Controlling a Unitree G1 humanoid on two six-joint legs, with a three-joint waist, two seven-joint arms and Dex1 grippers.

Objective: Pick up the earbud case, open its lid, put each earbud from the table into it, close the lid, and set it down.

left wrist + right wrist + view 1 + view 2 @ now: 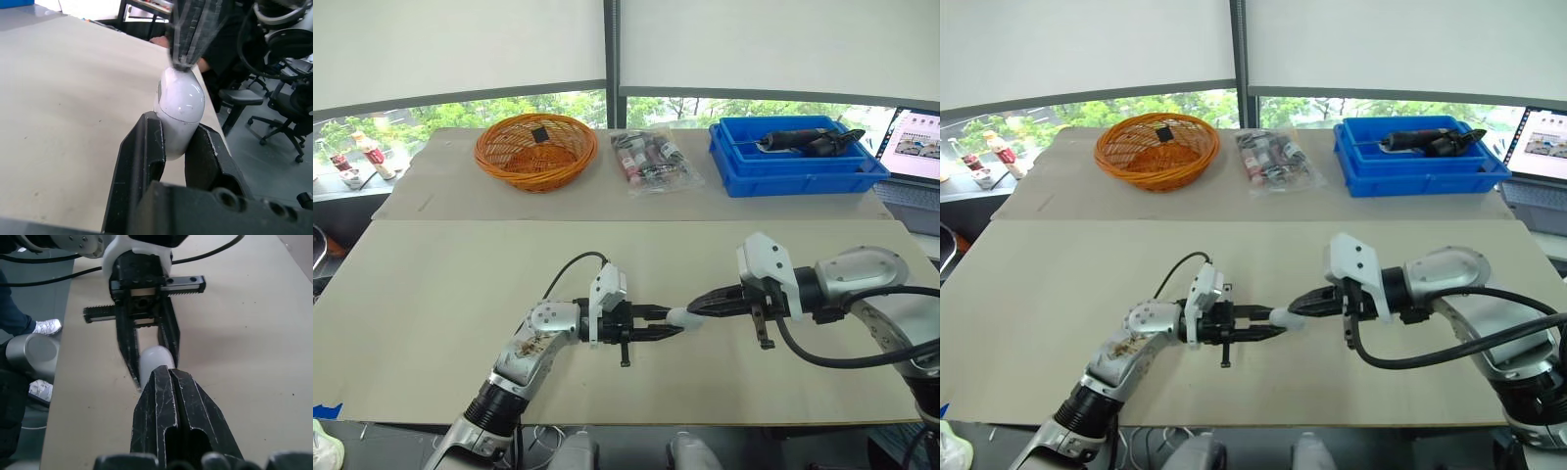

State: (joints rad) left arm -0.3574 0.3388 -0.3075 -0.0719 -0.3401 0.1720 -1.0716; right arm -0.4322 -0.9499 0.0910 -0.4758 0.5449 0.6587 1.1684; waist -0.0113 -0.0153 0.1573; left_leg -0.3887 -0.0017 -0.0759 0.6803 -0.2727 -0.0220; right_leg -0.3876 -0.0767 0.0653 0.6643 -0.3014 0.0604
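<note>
A white earbud case (178, 110) is held just above the beige table (450, 313), near its front middle. My left gripper (673, 326) is shut on the case's lower part, one black finger on each side. The case's rounded end (154, 360) sticks out past the fingertips, and a seam line shows on it. My right gripper (697, 307) comes in from the right with its two fingers pressed together. Its tip (168, 374) touches the free end of the case. I cannot tell whether the lid is lifted.
At the back of the table stand an orange wicker basket (535, 149), a clear bag of small packets (651, 160) and a blue bin (795, 162) holding a dark tool (803, 140). A laptop (915, 147) sits at the far right.
</note>
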